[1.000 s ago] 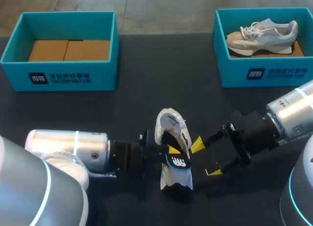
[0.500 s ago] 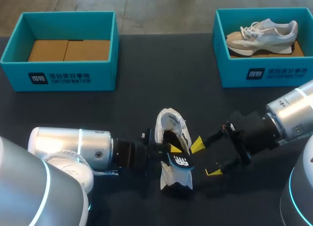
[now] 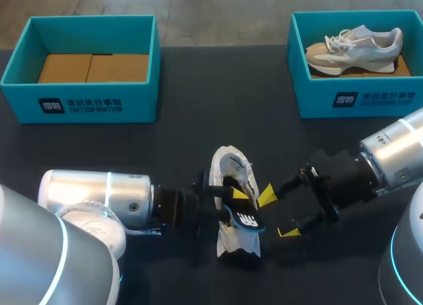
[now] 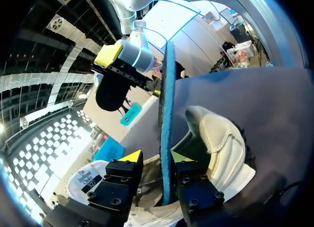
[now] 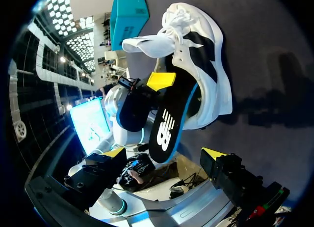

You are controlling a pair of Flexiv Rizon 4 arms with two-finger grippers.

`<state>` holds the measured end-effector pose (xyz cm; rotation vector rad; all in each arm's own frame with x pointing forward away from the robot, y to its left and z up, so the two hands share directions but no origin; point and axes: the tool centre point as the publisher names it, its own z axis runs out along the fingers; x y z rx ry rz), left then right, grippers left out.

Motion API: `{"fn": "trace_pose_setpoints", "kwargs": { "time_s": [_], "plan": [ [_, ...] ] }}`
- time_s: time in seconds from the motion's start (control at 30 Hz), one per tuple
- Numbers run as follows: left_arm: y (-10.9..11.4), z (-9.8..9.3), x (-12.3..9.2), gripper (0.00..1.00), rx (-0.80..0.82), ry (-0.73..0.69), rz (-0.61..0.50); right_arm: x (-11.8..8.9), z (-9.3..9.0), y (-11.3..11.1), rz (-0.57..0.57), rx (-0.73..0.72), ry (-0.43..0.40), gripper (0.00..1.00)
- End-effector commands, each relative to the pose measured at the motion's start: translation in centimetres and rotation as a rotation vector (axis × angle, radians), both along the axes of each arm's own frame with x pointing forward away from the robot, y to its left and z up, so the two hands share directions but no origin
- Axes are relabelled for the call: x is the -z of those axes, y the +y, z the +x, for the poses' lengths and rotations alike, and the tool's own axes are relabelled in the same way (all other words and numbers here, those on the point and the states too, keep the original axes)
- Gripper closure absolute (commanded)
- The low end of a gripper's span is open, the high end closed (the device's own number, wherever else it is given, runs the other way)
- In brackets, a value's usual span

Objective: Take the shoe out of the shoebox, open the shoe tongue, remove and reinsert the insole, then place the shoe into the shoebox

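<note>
Left end effector [image 3: 232,197] is clamped on the insole [image 3: 243,219], with one yellow tip on each side of it. It comes in from the left, low over the near middle of the dark worktop [image 3: 198,113]. The insole is black with a white mark and a blue edge. In the left wrist view it stands on its edge between the two fingers and sticks out ahead of them. One end of it pokes out just past the right side of the shoe [image 3: 221,173]. I cannot tell if its other end is tucked inside the shoe. The shoe is white with black patches. It lies on the worktop right under the insole, between the two arms and well apart from both boxes. Right end effector [image 3: 277,214] is just beside the shoe, on its right. Its fingers are wide apart. One yellow tip is close to the shoe's side and the other is nearer to the robot. At the far left of the worktop sits the left shoebox [image 3: 79,107], blue-green, with brown cardboard in the bottom. At the far right sits the right shoebox [image 3: 357,100], the same colour. A second shoe [image 3: 353,47], pale grey and tan, lies in it.
</note>
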<state>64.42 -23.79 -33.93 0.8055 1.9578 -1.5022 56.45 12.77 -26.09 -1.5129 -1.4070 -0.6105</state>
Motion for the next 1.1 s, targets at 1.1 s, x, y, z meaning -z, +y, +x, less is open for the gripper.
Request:
{"fn": "trace_pose_setpoints", "kwargs": {
  "time_s": [1.1],
  "plan": [
    [0.7, -1.4, 0.0, 1.0, 0.054, -0.083, 0.017, 0.0, -0.1, 0.1, -0.001, 0.002, -0.001, 0.0]
  ]
}}
